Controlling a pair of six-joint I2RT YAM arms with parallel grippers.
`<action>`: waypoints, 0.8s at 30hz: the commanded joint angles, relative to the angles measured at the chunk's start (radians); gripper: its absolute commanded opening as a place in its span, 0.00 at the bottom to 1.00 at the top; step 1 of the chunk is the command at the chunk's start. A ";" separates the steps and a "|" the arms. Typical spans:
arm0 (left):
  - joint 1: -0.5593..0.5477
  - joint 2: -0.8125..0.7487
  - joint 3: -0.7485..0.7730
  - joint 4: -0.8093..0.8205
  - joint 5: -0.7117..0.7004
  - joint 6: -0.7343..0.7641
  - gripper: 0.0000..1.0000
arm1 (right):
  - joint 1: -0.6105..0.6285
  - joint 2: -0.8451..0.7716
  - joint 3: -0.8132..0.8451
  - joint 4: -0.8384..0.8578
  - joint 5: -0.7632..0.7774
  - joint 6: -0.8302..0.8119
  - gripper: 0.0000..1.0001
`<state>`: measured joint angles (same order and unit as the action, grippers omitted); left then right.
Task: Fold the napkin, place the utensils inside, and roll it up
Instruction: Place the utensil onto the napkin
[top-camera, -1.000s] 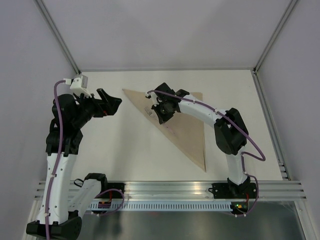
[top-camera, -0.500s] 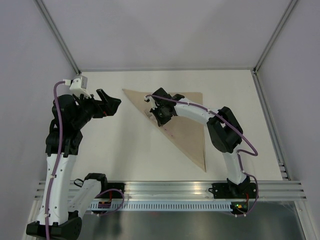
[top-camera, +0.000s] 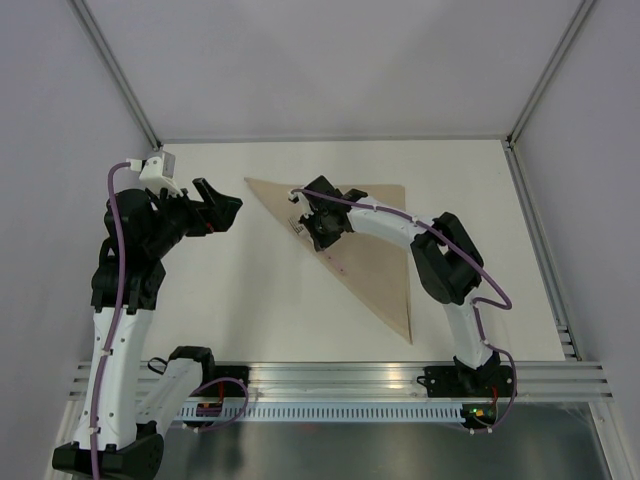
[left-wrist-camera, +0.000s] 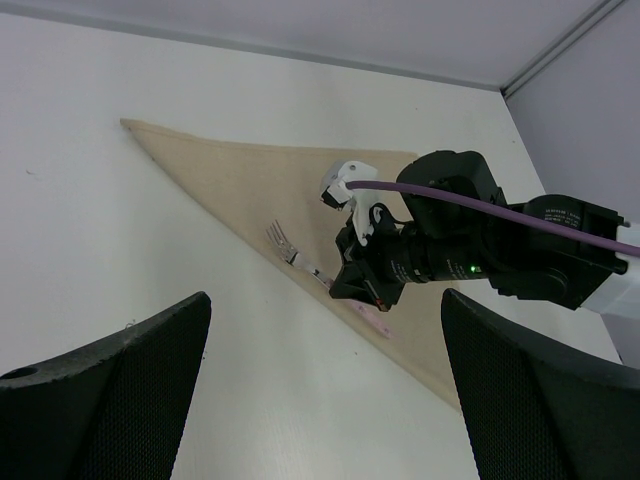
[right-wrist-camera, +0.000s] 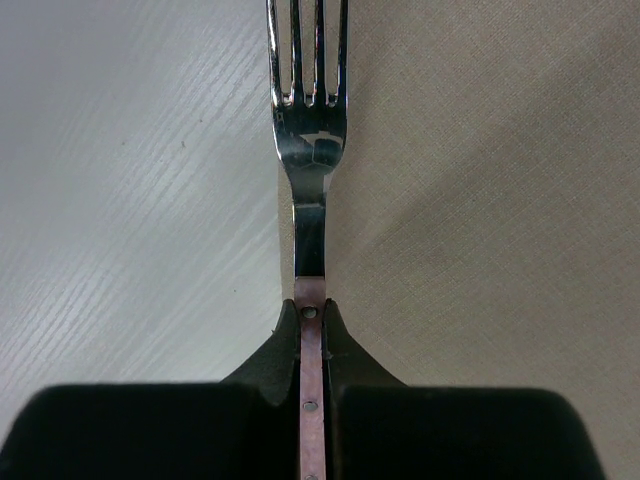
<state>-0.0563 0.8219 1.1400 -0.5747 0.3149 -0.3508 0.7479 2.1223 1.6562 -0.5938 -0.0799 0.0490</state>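
1. Comparing with a second ago, you can see the right gripper (top-camera: 318, 228) has come down slightly toward the table at the napkin's slanted edge. Its elbow has drawn in, and over the last half second it has barely moved.
2. Check the right wrist view: the jaws are pinched narrow on the pink handle of the fork (right-wrist-camera: 310, 130), with the tines pointing toward the top of that frame.
3. The napkin (top-camera: 385, 250) is already folded into a triangle at centre-right of the top view. The fork runs along its diagonal edge, and the tines straddle the line between cloth and bare table (top-camera: 250, 300).
4. Read this as the placing step settling, though you cannot tell whether the fork rests on the cloth. It probably needs to sit further onto the napkin before release, or the roll may miss it.
5. Your left gripper (top-camera: 222, 197) hangs spread wide and empty at the left of the top view, well apart from the napkin.
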 joint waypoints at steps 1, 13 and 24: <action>0.004 -0.003 0.014 -0.004 -0.005 0.018 1.00 | -0.007 0.014 0.008 0.002 0.034 0.045 0.00; 0.004 -0.004 0.001 -0.004 -0.005 0.021 1.00 | -0.022 0.042 0.004 0.006 0.025 0.031 0.01; 0.004 -0.004 -0.005 -0.001 -0.010 0.021 1.00 | -0.022 0.050 0.008 0.002 0.009 0.032 0.00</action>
<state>-0.0563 0.8219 1.1385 -0.5747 0.3149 -0.3508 0.7265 2.1593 1.6554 -0.5892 -0.0814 0.0486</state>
